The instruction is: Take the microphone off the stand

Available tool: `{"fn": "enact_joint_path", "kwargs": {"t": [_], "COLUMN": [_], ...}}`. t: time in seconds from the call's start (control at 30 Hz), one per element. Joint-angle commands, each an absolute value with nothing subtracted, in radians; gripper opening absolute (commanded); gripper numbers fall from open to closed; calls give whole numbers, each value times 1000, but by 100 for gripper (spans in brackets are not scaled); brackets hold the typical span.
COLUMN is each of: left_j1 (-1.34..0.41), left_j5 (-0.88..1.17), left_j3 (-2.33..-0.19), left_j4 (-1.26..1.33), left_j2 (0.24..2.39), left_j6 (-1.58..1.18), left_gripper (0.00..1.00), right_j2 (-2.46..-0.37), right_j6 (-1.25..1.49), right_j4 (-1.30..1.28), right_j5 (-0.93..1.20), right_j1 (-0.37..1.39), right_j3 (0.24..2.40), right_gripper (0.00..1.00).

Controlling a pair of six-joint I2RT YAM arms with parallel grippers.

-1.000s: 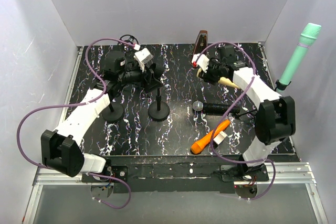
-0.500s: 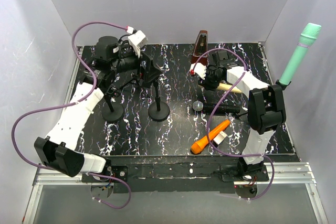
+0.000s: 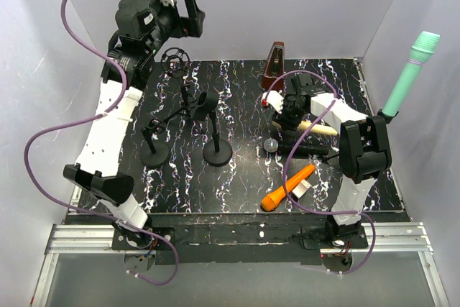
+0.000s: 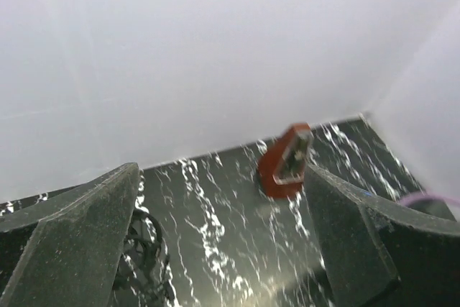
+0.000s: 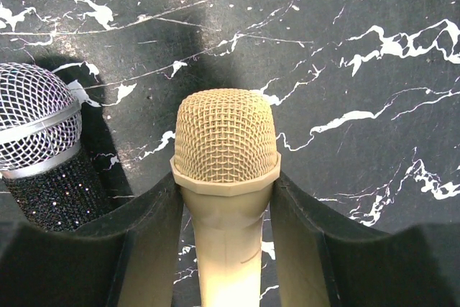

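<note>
Fingers of right gripper point(image 5: 226, 206) clamp beige microphone point(image 5: 226, 134) on black, white-veined bench point(image 5: 374, 5); left gripper point(image 4: 219, 213), fingers apart, faces white wall point(image 4: 180, 48).

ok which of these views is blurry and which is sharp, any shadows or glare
Left wrist: soft all over, the red metronome smeared and the left fingers fuzzy-edged. Right wrist: crisp, the beige microphone mesh fully resolved between the right fingers, soft shadow on the table beside it and the silver-headed microphone. Top external: sharp and evenly lit, no glare.
</note>
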State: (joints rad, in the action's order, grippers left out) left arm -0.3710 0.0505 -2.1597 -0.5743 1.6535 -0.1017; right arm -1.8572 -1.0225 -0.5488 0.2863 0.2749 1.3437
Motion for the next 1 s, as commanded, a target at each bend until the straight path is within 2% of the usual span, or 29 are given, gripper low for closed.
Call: {"fn": "enact_joint_path", "kwargs": {"t": [0.0,0.03,0.1,0.13,0.2,0.33,0.5,0.6,0.97], "left_j1": [-353,-341,-310,-287,-241,-126,46,52,64], "left_j5": [-186,-192,-189,-173,-121,56,352,406,341], "left_j3": [-2180,-2183,-2248,-2276,-2362,-2372,-2342,-2382,-2447], "left_j4": [-373,-345,-330,-339,-360,-305,-59,-6,-117], "left_j2": [1687,1703,1747,1778,1831,1881,1982,2023,2083], "left_j6": [-193,-230,-331,-394,-503,-719,-1151,-1209,-1535], "left_gripper": [98,98,98,98,98,98,98,98,98], "right_j2": [-1858,-1852,-1833,-1818,-1789,-1740,-1710,-1706,-1743], "right_j6": [-989,-983,-967,-954,-931,-862,-807,-762,-709], "right_j4": [-545,-555,-568,-563,-560,-539,-538,-546,-541], "right_j5": [305,308,319,328,350,377,411,429,451], "right_j1": [258,256,252,250,250,250,250,252,252], "right_j3": [1335,1333,1330,1324,1319,1309,1319,1354,1446], "right_gripper": [50,50,62,63,64,79,80,80,80]}}
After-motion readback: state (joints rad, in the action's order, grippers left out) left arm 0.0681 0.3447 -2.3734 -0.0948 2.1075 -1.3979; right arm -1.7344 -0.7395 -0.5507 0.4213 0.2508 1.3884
